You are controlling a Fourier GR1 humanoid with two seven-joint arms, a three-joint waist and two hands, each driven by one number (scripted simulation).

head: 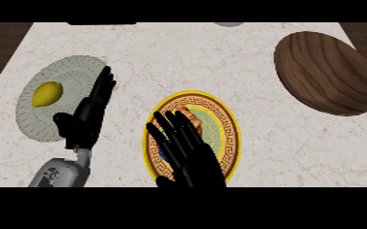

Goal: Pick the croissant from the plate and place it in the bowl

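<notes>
Hovering at the counter's [179, 53] near edge: right hand [188, 153], fingers straight and spread, over a yellow-rimmed patterned plate [231, 131]. Croissant [185, 114] on that plate, mostly hidden, a brown edge showing just beyond the fingertips; whether the hand touches it cannot be told. Left hand [90, 114], toward the near left corner, fingers straight and held together, lying over the edge of a pale round plate [43, 126]. Yellow lemon-like item [48, 93] on the pale plate. Wooden bowl [323, 73] at the far right corner, well apart from both hands.
</notes>
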